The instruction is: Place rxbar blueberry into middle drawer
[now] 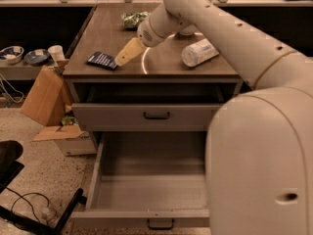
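We see the gripper [120, 60] low over the left front part of the cabinet top [166, 67], slanting down and to the left from the pale arm [220, 28]. Its tip lies right at the right-hand edge of the rxbar blueberry [101, 60]. We cannot tell whether they touch, but the gripper is open. It has hold of nothing that we can make out.

The bar lies flat on the top, close to the left edge and a little back from the front edge. Between the bar and the white bottle [199, 52], which lies on its side towards the right, the top is bare wood. A green snack bag [133, 19] sits further back, well apart from the bar.

Below the top, the upper drawer [122, 116] stands slightly out, leaving a dark gap above its front. Under it the middle drawer [146, 192] is pulled far out towards us, its grey floor bare and its left wall and front rim in full view. The robot's body [259, 165] covers the drawer's right part.

To the left of the cabinet, a brown cardboard piece [41, 89] leans near its side, above a small box [68, 137] on the speckled floor.
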{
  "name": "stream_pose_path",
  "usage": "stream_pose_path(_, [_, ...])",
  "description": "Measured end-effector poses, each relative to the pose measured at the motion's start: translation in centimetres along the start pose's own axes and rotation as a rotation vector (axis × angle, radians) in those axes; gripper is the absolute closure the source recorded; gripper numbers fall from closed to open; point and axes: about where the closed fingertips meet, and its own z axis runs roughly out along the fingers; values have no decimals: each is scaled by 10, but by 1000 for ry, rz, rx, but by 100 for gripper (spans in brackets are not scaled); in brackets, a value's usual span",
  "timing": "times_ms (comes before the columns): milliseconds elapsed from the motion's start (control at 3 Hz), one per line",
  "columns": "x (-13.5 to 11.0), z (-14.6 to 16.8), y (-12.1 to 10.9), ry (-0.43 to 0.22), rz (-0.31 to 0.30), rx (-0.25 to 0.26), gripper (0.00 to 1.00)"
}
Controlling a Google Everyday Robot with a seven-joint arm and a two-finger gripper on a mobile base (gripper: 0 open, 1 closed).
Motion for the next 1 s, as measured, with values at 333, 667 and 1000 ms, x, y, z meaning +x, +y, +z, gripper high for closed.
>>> stream_pose_path(333, [-23,22,6,-7,-46,-11,0])
stream_pose_path(667, [-37,46,18,-4,-85,-59,0])
stream_pose_path(1000, [-37,47,18,-4,-84,-61,0])
